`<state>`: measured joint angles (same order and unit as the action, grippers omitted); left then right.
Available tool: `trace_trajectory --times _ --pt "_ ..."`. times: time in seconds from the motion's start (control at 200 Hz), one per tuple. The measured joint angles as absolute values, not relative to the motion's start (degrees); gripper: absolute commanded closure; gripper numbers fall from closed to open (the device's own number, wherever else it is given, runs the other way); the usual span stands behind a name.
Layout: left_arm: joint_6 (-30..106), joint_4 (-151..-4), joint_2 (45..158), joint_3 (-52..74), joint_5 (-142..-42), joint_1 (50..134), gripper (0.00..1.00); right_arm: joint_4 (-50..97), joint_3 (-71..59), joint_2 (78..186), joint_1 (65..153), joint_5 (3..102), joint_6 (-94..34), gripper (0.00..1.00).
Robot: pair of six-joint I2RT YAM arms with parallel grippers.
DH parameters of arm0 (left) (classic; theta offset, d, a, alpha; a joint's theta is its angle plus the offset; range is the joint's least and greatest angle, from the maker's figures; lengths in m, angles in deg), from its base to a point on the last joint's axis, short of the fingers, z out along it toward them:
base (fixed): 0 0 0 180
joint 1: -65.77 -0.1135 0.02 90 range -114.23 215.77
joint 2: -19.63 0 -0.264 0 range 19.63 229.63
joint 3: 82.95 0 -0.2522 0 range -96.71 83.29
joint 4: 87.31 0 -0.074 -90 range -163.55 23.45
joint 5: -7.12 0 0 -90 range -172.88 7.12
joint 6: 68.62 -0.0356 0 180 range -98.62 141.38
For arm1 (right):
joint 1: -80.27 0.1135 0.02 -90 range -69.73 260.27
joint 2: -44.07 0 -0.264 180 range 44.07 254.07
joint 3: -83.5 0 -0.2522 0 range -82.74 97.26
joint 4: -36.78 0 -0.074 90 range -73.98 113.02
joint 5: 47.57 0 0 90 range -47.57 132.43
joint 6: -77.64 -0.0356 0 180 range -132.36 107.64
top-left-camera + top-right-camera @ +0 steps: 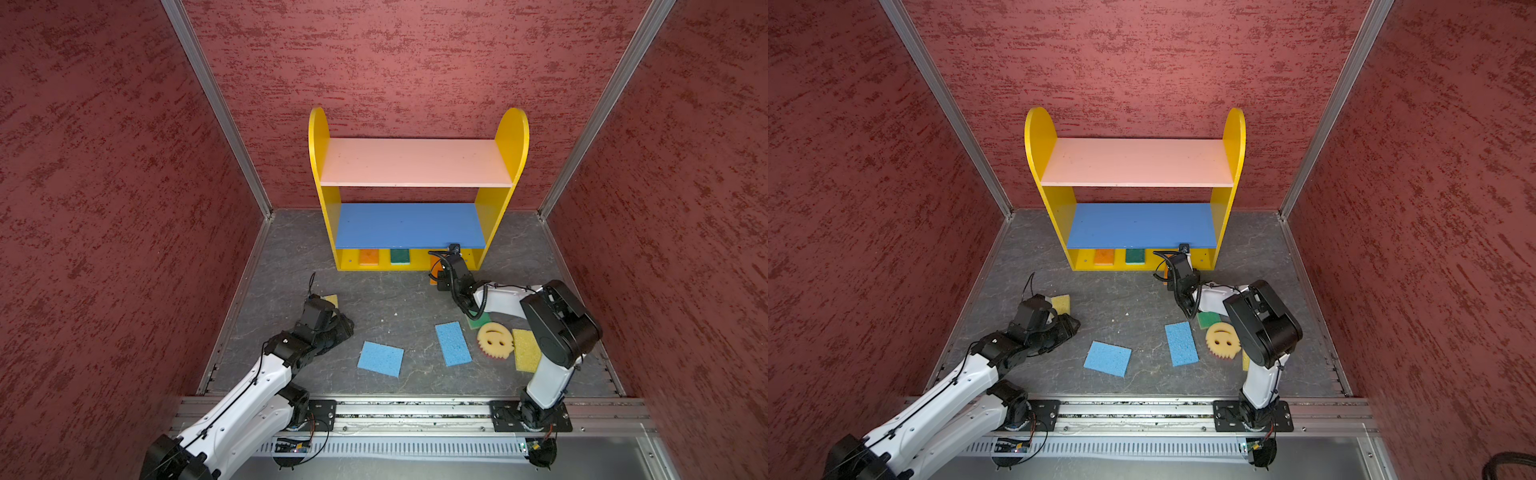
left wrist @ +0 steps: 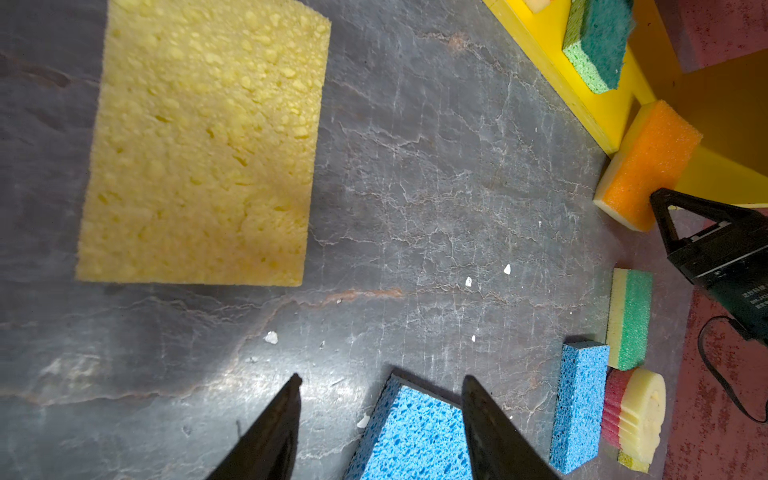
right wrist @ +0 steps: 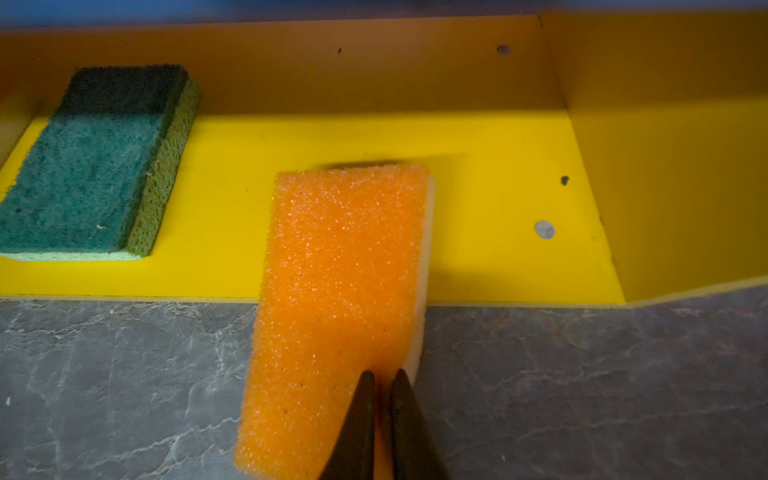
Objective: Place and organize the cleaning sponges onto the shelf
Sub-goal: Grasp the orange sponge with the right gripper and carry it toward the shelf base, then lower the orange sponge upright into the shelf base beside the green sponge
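The shelf (image 1: 319,166) stands at the back wall. On its yellow bottom board (image 3: 478,208) lie an orange sponge (image 1: 368,257) and a dark green sponge (image 3: 91,166). My right gripper (image 3: 383,374) is shut on the near end of a second orange sponge (image 3: 340,291), whose far end rests on that board while the rest hangs over the floor. My left gripper (image 2: 381,377) hangs open and empty low over the floor, between a yellow sponge (image 2: 203,141) and a blue sponge (image 1: 380,358).
Loose on the floor at the right lie a second blue sponge (image 1: 453,343), a green sponge (image 1: 478,319), the round smiley sponge (image 1: 494,339) and another yellow sponge (image 1: 525,350), partly under the right arm. Red walls close in three sides.
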<state>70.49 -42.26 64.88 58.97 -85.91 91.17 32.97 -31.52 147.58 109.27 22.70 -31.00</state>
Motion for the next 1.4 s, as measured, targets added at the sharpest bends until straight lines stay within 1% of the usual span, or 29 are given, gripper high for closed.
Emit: trace_trajectory --times 0.115,0.225,0.416,0.511,0.656,0.711,0.817,0.992,1.072,1.127,1.232,1.398 --pt "70.6 -42.3 65.4 59.0 -85.8 91.2 0.39 34.0 -31.5 148.1 109.2 22.7 -30.7 0.71" --pt "70.6 -42.3 65.4 58.9 -85.8 91.5 0.38 34.9 -31.7 147.9 109.1 22.8 -30.8 0.64" --pt "70.6 -42.3 65.4 58.9 -85.8 91.5 0.38 35.3 -36.9 141.1 109.0 23.4 -33.1 0.6" --pt "70.7 -42.6 65.5 58.9 -85.8 91.5 0.38 35.3 -39.5 137.0 109.0 25.8 -35.8 0.57" --pt "70.7 -43.2 66.2 58.9 -85.8 91.8 0.37 35.2 -40.0 136.5 109.0 30.2 -39.5 0.5" --pt "70.7 -43.3 66.1 58.9 -85.8 91.9 0.36 35.2 -40.1 137.1 108.9 31.6 -40.9 0.49" --pt "70.9 -43.6 66.0 58.9 -85.9 92.1 0.37 35.2 -40.1 138.7 108.2 33.7 -42.8 0.5" --pt "71.5 -44.1 65.6 59.1 -86.5 92.3 0.37 33.9 -39.3 142.9 106.2 34.4 -44.5 0.51" --pt "71.8 -44.1 65.6 59.1 -86.5 92.5 0.37 33.9 -37.9 144.8 105.6 34.7 -44.7 0.55" --pt "71.9 -44.1 65.6 59.2 -86.6 92.5 0.4 34.0 -36.4 146.2 105.4 35.2 -44.7 0.6" --pt "72.0 -44.2 65.7 59.3 -86.8 92.6 0.41 34.4 -33.8 148.7 105.1 36.1 -44.2 0.68" --pt "72.0 -44.8 67.0 59.3 -86.9 92.6 0.41 35.3 -32.7 150.1 105.1 36.4 -43.1 0.7"
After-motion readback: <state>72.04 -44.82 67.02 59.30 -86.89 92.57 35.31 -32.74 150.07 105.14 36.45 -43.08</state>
